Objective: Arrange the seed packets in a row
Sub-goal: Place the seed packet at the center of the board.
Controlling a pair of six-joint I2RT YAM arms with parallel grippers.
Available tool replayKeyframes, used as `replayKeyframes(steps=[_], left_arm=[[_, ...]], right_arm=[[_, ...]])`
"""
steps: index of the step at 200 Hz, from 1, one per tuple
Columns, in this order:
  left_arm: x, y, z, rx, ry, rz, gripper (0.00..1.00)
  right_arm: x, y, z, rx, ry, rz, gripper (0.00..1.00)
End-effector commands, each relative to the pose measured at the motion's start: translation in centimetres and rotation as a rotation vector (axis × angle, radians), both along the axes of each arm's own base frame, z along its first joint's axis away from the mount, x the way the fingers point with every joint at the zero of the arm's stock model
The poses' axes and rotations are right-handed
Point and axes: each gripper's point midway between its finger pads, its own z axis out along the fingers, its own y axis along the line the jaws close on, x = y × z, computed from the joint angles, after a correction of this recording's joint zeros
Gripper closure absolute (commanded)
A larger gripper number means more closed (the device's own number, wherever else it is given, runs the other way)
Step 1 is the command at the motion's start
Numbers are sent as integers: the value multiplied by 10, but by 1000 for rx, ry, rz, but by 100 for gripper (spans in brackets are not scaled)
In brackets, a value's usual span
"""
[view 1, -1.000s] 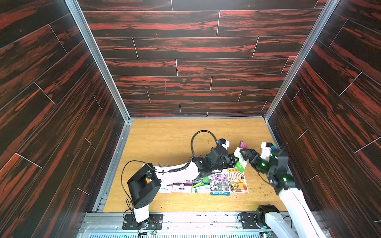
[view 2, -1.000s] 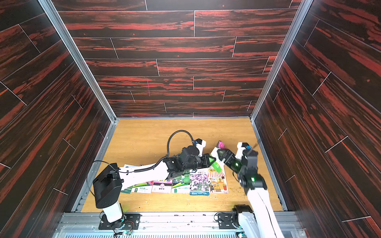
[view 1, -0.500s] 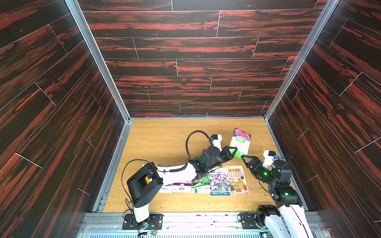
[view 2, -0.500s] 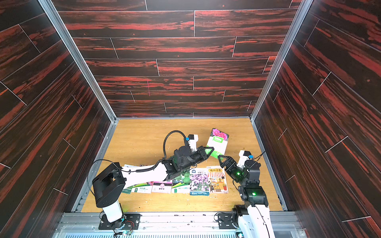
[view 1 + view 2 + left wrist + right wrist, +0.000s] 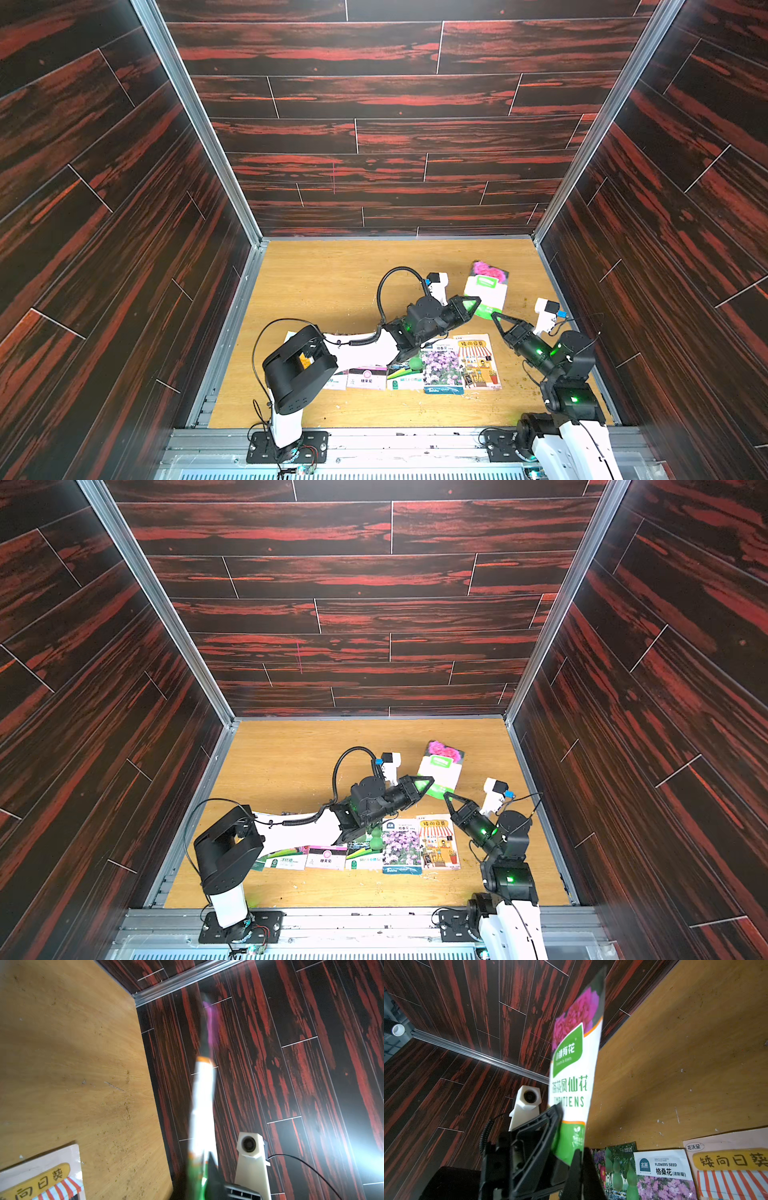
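The left gripper point(image 5: 475, 302) holds up a magenta-flower seed packet point(image 5: 486, 286), clear of the wooden floor, with its jaws around the packet's green lower end. How firmly they press does not show. The right gripper point(image 5: 495, 316) is shut on that packet's lower corner, seen close in the right wrist view point(image 5: 578, 1152). In the left wrist view the packet point(image 5: 202, 1105) is edge-on and blurred. Several more seed packets lie side by side near the front: orange illustration point(image 5: 476, 359), purple flowers point(image 5: 442, 370), green gourds point(image 5: 405, 372), white-and-pink point(image 5: 368, 377). The left arm hides part of the row's left end.
Dark red-streaked walls point(image 5: 374, 133) close in the floor point(image 5: 332, 282) on three sides. The right wall stands close behind the right arm point(image 5: 569, 374). The left arm point(image 5: 357, 349) stretches across above the row's left half. Bare floor lies behind the row.
The left arm has lifted the magenta packet and carried it a little toward the back. The right gripper, open a second ago, drew back and has closed on the packet's lower corner.
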Motion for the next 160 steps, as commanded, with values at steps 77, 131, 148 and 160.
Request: replayKeyframes(steps=[77, 131, 148, 160], left_arm=[[18, 20, 35, 16, -272, -362, 39], [18, -7, 31, -113, -217, -551, 49], [23, -4, 16, -87, -194, -524, 48], [28, 3, 3, -47, -185, -485, 44]], right_arm=[[-32, 1, 4, -100, 6, 38, 100], [-35, 0, 16, -116, -12, 32, 100], [-37, -3, 23, -134, -27, 18, 100], [-39, -4, 27, -143, -35, 12, 100]])
